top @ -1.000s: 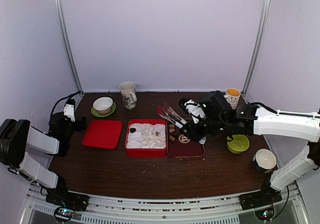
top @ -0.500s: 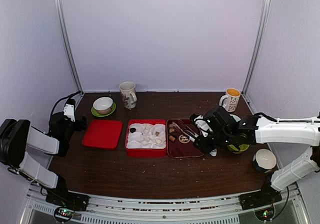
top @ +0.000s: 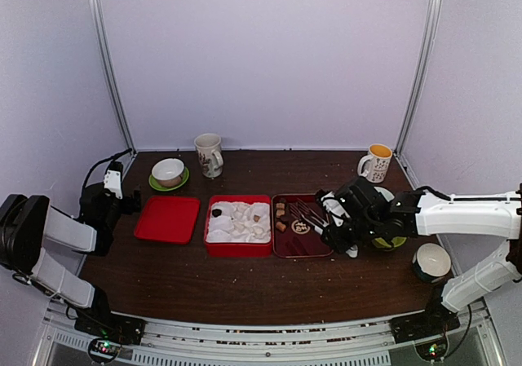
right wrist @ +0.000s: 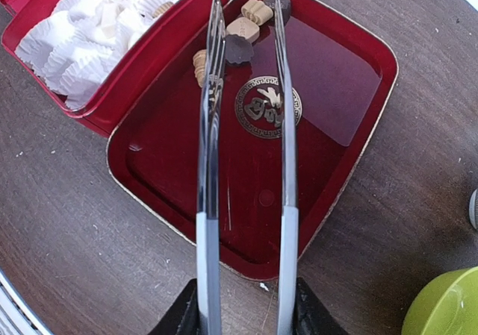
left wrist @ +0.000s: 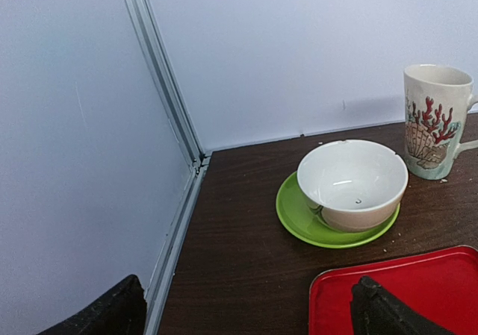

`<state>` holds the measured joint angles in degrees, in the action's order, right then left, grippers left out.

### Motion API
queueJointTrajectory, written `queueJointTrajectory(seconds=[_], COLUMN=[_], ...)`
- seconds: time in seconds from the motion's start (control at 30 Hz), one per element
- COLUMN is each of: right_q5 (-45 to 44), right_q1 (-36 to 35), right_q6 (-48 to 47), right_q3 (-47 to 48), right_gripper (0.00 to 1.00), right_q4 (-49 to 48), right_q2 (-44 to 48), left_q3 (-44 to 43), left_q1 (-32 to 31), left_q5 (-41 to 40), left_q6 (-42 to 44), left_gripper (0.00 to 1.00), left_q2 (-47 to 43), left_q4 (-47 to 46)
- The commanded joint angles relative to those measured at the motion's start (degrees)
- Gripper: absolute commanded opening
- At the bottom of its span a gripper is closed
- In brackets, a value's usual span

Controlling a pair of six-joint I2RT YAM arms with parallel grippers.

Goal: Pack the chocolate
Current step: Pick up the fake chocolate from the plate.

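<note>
Several pieces of chocolate (right wrist: 243, 27), tan and dark, lie at the far end of the dark red tray (right wrist: 336, 111), and they also show from above (top: 280, 211). My right gripper (right wrist: 243, 309) is shut on the handle end of the metal tongs (right wrist: 209, 163). The tongs' two arms stand apart over the tray, with the tips either side of a dark piece (right wrist: 237, 48) and nothing pinched between them. The red box (top: 236, 252) with its white insert stands left of the tray, with a dark piece (top: 217, 213) in it. My left gripper (left wrist: 246, 320) is open over the table edge.
A red lid (top: 167, 218) lies left of the box. A white bowl (left wrist: 351, 182) on a green saucer and a patterned mug (left wrist: 435, 122) stand at the back left. An orange mug (top: 378, 162), a green bowl (top: 390, 240) and a white bowl (top: 432, 260) stand on the right.
My right arm has drawn back toward the near right and lowered, bringing the tongs down from above the tray's far side to lie over the tray. The left arm has not moved.
</note>
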<state>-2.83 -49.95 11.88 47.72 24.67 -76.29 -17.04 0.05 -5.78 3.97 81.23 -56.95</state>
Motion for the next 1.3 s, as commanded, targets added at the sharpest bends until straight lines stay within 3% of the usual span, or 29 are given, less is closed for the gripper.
queueJointTrajectory(seconds=[0.0, 1.27], right_q5=[0.3, 1.1], right_q1=[0.4, 0.3], right_q6=[0.3, 4.7], right_q3=[-1.8, -3.4], right_gripper=[0.35, 0.36], right_q4=[-2.2, -5.3], right_q2=[0.6, -2.8], left_q3=[-0.9, -0.8], left_q1=[0.6, 0.5], left_q5=[-0.3, -0.3], left_q6=[-0.1, -0.1], left_gripper=[0.98, 0.98], left_q2=[0.3, 0.3], left_q4=[-3.1, -3.1])
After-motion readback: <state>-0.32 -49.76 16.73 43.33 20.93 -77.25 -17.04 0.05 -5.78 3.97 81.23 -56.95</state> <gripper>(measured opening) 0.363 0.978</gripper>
